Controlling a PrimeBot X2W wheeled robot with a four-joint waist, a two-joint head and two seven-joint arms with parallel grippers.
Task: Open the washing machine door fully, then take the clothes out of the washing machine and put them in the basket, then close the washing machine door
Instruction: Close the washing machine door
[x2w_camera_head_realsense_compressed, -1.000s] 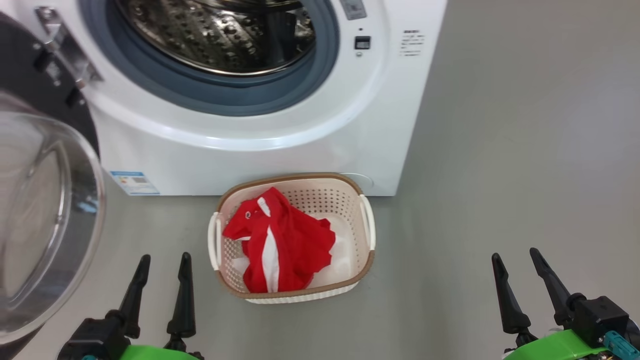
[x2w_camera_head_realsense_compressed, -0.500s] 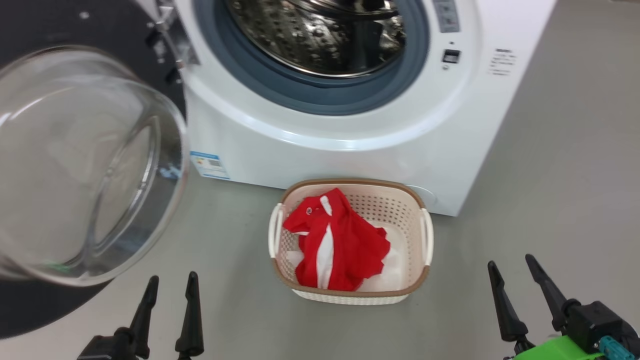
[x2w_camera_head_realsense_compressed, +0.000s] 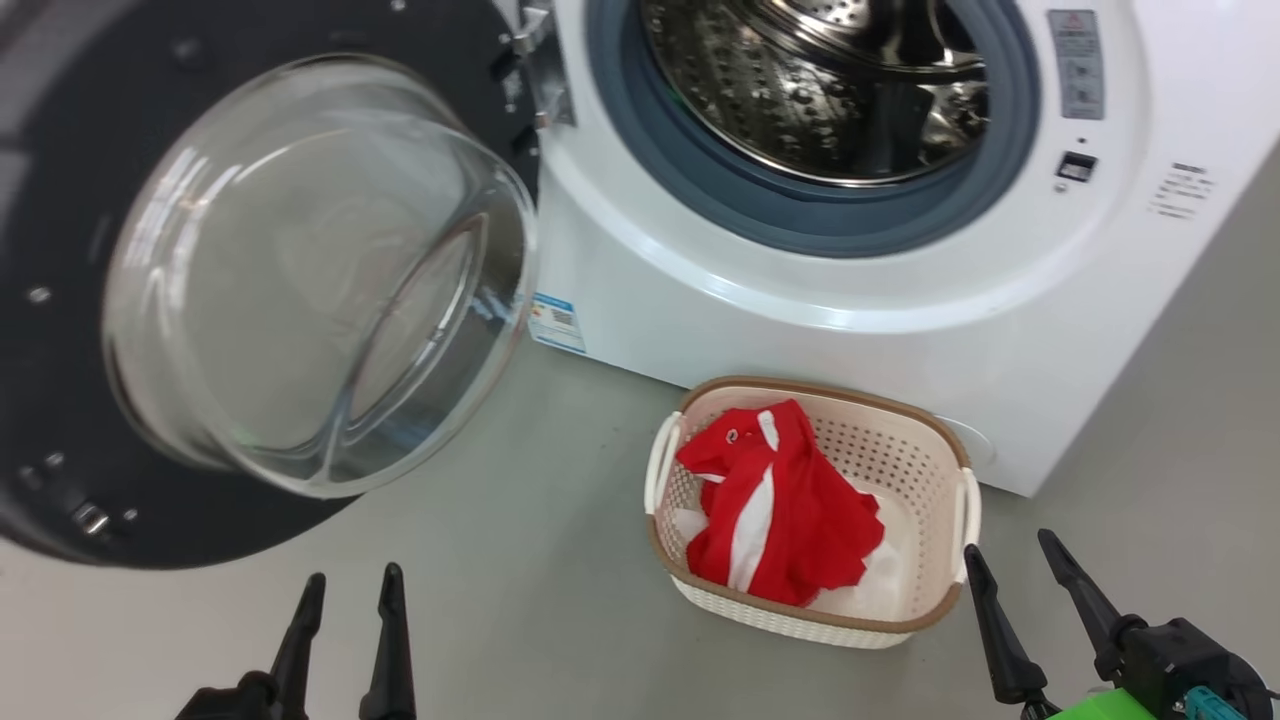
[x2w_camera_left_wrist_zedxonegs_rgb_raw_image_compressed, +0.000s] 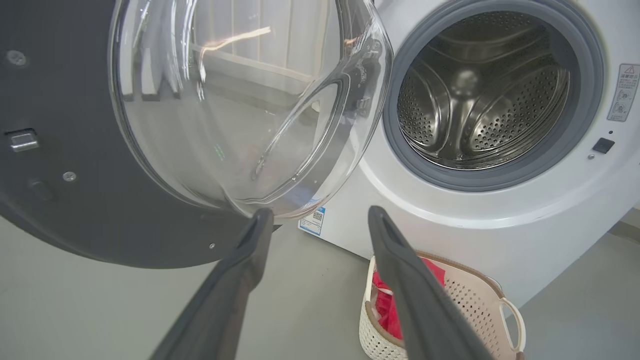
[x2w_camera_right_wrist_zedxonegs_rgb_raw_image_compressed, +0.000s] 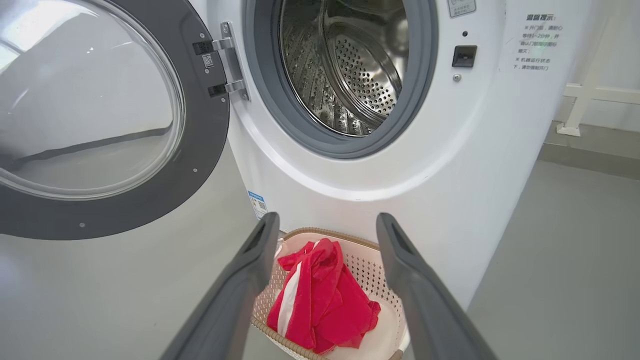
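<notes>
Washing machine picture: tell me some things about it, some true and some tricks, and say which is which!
1. The red clothes lie in the basket. True.
2. The washing machine door is shut. False: it stands wide open.
3. More clothes wait inside. False: the drum looks empty.
4. The left fingers and right fingers are spread and hold nothing. True.
5. The basket stands on a table. False: it stands on the floor before the washing machine.

The washing machine door (x2w_camera_head_realsense_compressed: 60, 300) stands swung wide open, its glass bowl bulging outward. The washing machine (x2w_camera_head_realsense_compressed: 800, 300) shows a bare steel drum. The red, white-striped clothes (x2w_camera_head_realsense_compressed: 775, 510) lie crumpled in the basket (x2w_camera_head_realsense_compressed: 900, 625) on the floor just before it.
</notes>
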